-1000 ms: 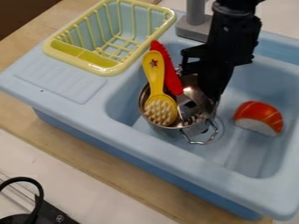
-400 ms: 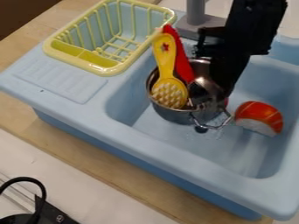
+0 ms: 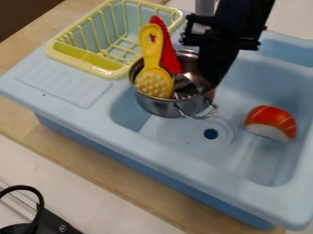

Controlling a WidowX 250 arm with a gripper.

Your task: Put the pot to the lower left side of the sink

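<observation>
Taking the drain hole (image 3: pixel 211 134) as landmark, the metal pot (image 3: pixel 165 106) is sitting up and to the left of it in the view, within the outline of the sink (image 3: pixel 183 160), its wire handle (image 3: pixel 198 115) jutting toward the hole. A yellow brush (image 3: pixel 153 82) and a red utensil (image 3: pixel 168 52) are leaning out of the pot. The black tool (image 3: pixel 209 84) is reaching down at the pot's right side, above the drain hole in the view; how far open it is, and whether it is gripping the pot, I cannot tell. An orange-and-white toy (image 3: pixel 271 122) is lying right of the hole, while a yellow rack (image 3: pixel 110 73) is resting well up and left of it, and the wooden bench (image 3: pixel 79 157) is showing left of it, beyond the sink.
</observation>
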